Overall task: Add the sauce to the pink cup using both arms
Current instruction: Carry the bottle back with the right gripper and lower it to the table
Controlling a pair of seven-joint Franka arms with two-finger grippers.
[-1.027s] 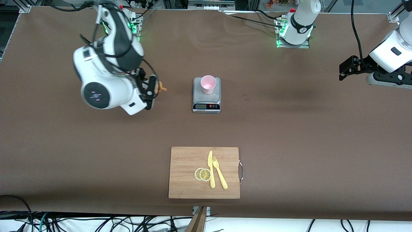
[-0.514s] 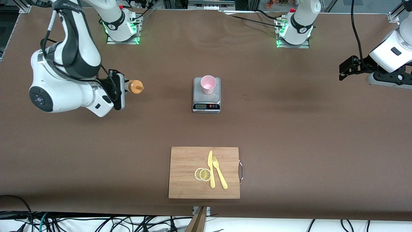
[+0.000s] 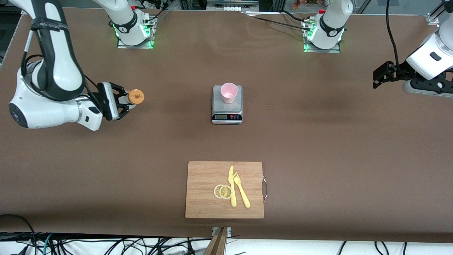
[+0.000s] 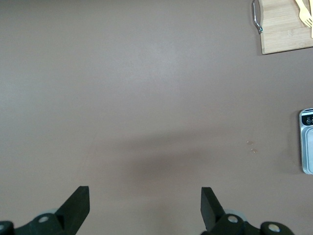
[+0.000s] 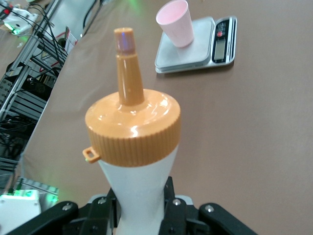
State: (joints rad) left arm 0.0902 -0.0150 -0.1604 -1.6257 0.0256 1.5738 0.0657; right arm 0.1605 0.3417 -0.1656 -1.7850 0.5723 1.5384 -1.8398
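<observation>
**Landmark: scale** [image 3: 227, 104], mid-surface, between the two arm bases and the cutting board.

- **Pink cup** [image 3: 229, 92]: upright on the scale's platform, empty as far as the pictures show. Also seen in the right wrist view [image 5: 175, 22].
- **Sauce bottle** [image 3: 135, 97]: pinched by its whitish body in the right end effector [image 3: 124, 101], orange cap [image 5: 132, 127] and nozzle up, well apart from the scale toward the right arm's end of the surface.
- **Right end effector**: pressed onto the bottle, held well above bare surface.
- **Left end effector** [image 3: 381, 75]: fingers spread wide [image 4: 78, 205], nothing between them; waits in the air well apart from the scale toward the left arm's end.
- **Cutting board** [image 3: 201, 191]: nearer the front camera than the scale; carries a yellow knife [image 3: 231, 186], a fork [image 3: 241, 190] and two lemon slices [image 3: 223, 191].

**Change:** over the last second the right arm has swung outward, carrying the bottle away from the scale and turning it from tilted, nozzle toward the cup, to less tilted. Cup, scale and board have not shifted.

**Meaning:** judged as pouring either finished or broken off; the bottle looks headed for set-down. Whether sauce reached the cup cannot be told.
</observation>
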